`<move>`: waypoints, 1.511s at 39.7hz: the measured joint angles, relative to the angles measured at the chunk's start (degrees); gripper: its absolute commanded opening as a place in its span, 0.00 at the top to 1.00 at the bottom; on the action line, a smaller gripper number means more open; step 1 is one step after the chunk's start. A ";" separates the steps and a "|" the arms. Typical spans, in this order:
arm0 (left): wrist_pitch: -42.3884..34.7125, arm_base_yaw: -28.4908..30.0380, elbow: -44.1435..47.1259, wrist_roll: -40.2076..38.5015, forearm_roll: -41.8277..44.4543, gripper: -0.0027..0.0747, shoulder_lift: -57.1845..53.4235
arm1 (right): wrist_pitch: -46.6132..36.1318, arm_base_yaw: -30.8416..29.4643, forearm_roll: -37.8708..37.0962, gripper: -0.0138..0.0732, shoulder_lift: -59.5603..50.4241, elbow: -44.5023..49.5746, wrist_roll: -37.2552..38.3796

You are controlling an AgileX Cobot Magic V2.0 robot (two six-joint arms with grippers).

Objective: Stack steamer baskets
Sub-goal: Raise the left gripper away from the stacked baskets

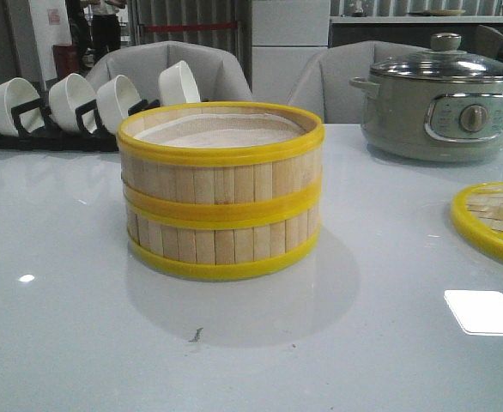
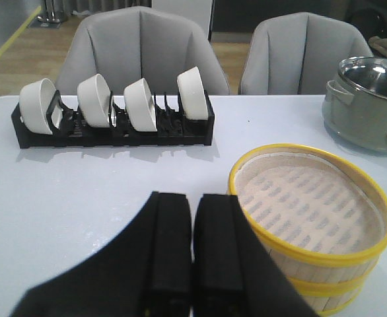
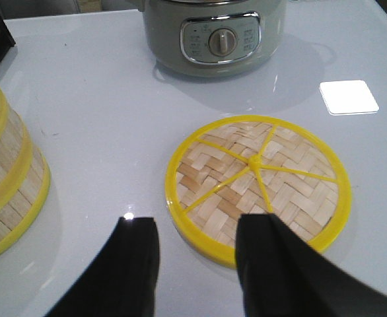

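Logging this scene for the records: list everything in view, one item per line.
steamer baskets: two, pale bamboo with yellow rims, stacked at table centre
woven lid: one, yellow-rimmed, flat on table, right of stack
electric pot: one, grey-green, glass lid, back right
bowls: four, white, in rack
rack: one, black, back left
chairs: two, grey, behind table
table: one, white, glossy
left gripper: black, shut, empty
right gripper: black, open, near lid

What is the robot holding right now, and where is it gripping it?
Nothing. The left pincer is shut on nothing beside the stacked steamer baskets, and the right pincer is open above the table.
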 measured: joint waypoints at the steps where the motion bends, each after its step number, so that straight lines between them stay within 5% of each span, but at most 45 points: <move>1: -0.69 0.00 1.84 0.00 0.00 0.84 -1.31 | 0.00 0.00 0.13 0.39 0.00 0.00 0.00; 20: -5.04 0.00 20.31 -0.04 1.50 0.84 -15.87 | 0.00 0.00 1.55 0.39 0.00 0.00 0.00; 60: -5.04 0.00 21.22 -0.04 1.72 0.84 -15.87 | 1.42 0.00 1.58 0.39 0.00 0.00 0.00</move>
